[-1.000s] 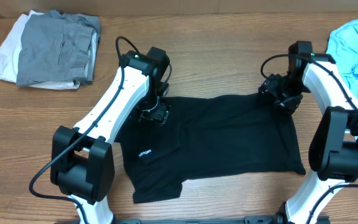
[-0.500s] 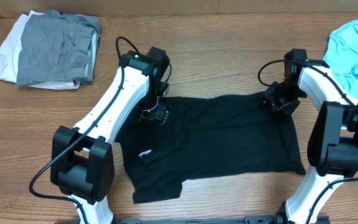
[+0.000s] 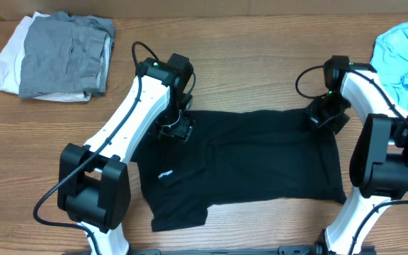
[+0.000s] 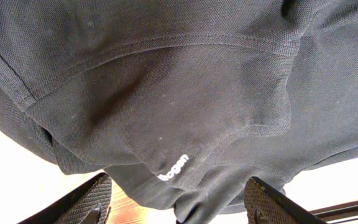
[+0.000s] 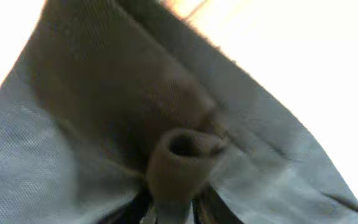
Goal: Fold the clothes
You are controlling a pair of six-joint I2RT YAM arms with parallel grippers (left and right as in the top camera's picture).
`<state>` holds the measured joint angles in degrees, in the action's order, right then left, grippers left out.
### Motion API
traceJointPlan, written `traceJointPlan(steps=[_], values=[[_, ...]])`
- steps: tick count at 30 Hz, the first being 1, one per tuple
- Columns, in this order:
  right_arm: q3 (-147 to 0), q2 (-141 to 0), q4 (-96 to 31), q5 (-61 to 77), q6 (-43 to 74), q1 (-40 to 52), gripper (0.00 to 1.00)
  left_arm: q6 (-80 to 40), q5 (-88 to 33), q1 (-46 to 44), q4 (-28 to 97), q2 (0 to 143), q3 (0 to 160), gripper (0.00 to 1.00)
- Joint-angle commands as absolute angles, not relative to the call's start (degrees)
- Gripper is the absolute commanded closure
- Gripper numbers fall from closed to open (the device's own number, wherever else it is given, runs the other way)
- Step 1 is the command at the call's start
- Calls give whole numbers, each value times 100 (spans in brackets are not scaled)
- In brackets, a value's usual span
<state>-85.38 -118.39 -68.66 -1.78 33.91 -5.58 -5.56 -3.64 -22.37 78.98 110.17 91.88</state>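
Note:
A black short-sleeved shirt point(image 3: 261, 156) with a small white logo point(image 3: 166, 174) lies spread flat on the wooden table. My left gripper point(image 3: 176, 129) hovers over its upper left corner, open; in the left wrist view its two fingertips point(image 4: 89, 202) stand wide apart over the shirt point(image 4: 166, 93) near the logo point(image 4: 173, 168), holding nothing. At the upper right corner my right gripper point(image 3: 324, 113) has come down on the shirt. The right wrist view shows a bunched fold of black fabric point(image 5: 179, 158) pinched between the jaws of the right gripper point(image 5: 173, 213).
A folded pile of grey and white clothes point(image 3: 59, 53) sits at the far left corner. A light blue garment point(image 3: 406, 60) lies crumpled at the far right edge. Both arm bases stand at the table's near edge.
My right gripper has shifted a little toward me onto the shirt's upper right corner and shut on a fold of it. The left arm has not moved.

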Motion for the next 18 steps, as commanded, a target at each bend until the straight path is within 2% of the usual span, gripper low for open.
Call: traceJointPlan(steps=[1, 3, 8, 13, 16, 18], values=[[-9059, -11874, -7188, -784, 3433, -585, 79, -423, -403, -2209, 7905, 11037, 9148, 29], [-9080, -11874, -7345, -958, 3433, -585, 79, -423, -405, -2209, 7920, 11037, 9148, 32], [-9065, -11874, -7651, -1100, 3439, -585, 90, -423, -403, -2209, 7922, 11037, 9148, 32], [-9065, -11874, -8125, -1461, 3876, -587, 92, -423, -405, -2209, 7924, 11037, 9148, 31], [-9037, -11874, -8169, -1542, 3927, -587, 91, -395, -405, -2209, 7922, 11037, 9148, 31], [-8984, -11874, -8136, -1542, 3924, -587, 85, -379, -405, -2209, 7926, 11037, 9148, 31]])
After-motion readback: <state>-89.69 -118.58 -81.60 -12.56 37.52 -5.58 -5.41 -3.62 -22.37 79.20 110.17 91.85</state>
